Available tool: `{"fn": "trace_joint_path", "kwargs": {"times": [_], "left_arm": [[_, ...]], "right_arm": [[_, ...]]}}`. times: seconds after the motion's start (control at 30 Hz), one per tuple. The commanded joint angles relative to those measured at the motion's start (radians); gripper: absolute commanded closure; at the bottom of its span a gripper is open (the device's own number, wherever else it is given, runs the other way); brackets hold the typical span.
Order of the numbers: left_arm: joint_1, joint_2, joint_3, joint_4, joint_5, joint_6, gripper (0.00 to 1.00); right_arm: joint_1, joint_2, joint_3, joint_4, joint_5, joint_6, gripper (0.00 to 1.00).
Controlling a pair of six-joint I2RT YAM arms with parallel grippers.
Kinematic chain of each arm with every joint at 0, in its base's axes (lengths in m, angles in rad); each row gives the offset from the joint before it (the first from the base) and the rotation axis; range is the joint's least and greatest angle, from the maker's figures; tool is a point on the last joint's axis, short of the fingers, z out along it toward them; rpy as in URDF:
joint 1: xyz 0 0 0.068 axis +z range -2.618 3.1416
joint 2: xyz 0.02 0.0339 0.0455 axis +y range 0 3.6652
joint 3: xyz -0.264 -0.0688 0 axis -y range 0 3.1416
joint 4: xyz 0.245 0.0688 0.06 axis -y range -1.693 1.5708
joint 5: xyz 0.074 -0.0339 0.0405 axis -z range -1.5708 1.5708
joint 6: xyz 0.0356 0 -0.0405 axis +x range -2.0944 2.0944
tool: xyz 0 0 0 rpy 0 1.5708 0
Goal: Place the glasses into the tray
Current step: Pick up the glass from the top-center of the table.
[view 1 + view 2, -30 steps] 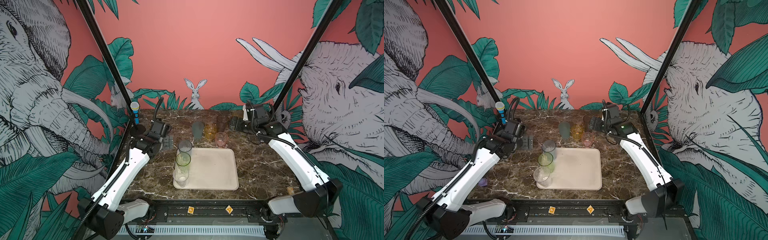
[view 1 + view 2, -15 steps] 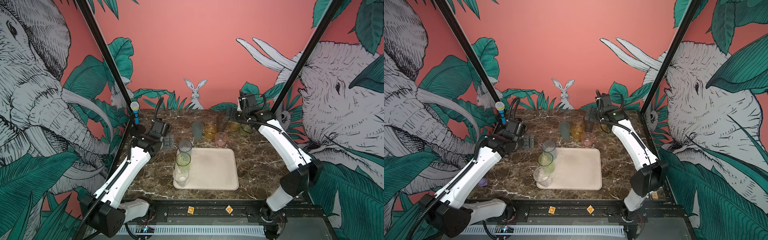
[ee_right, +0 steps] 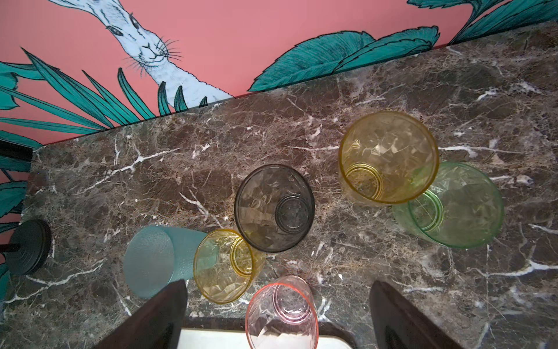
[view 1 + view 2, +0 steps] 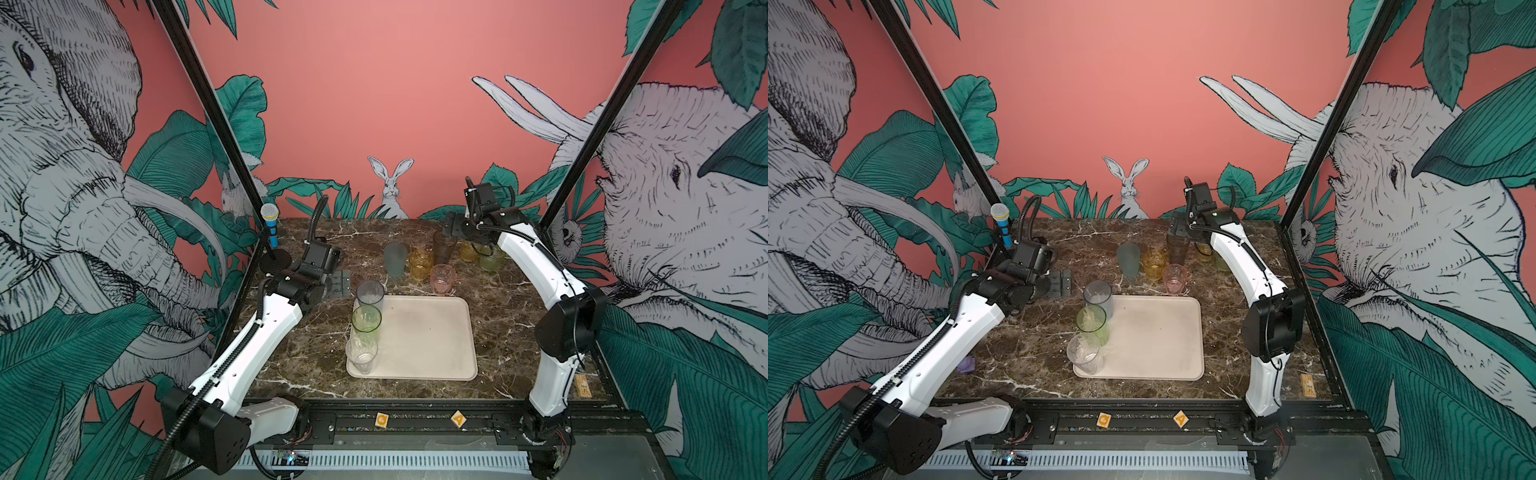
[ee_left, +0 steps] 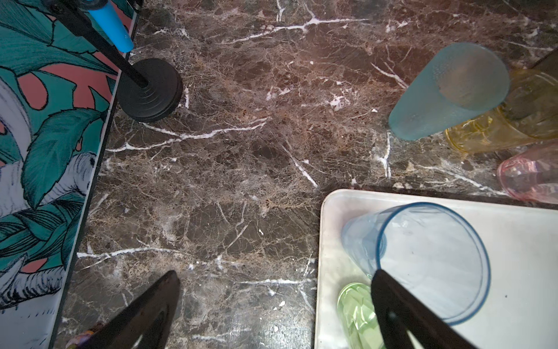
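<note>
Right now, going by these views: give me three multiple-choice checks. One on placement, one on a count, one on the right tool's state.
1. Where in the tray do the grey, green and clear glasses stand?
A. Along its left edge
B. In its middle
C. Along its right edge

2. How many glasses stand on the marble outside the tray?
A. Four
B. Six
C. Eight

3. The right tool is:
A. Shut on a glass
B. Open, holding nothing
C. Shut on nothing

Key:
1 A: the three line that edge in both top views.
2 B: teal, amber, brown, pink, yellow and pale green show in the right wrist view.
3 B: its fingers stand wide apart with nothing gripped.
</note>
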Motion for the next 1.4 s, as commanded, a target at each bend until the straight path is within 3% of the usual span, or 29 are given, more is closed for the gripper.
{"fn": "trace_joint_path", "kwargs": {"times": [0.0, 0.33, 1.37], "left_arm": [[0.007, -0.019, -0.022, 0.013, 0.002, -0.004, 0.01], [0.007, -0.031, -0.035, 0.015, 0.002, -0.009, 0.01], [0.007, -0.024, -0.043, 0.02, 0.009, -0.005, 0.01]], "right_arm": [[-0.009, 0.027, 0.031, 0.005, 0.008, 0.021, 0.05], [-0.012, 0.112, 0.073, 0.007, 0.005, 0.04, 0.1], [-0.049, 0.259, 0.114, 0.02, -0.014, 0.044, 0.51]]}}
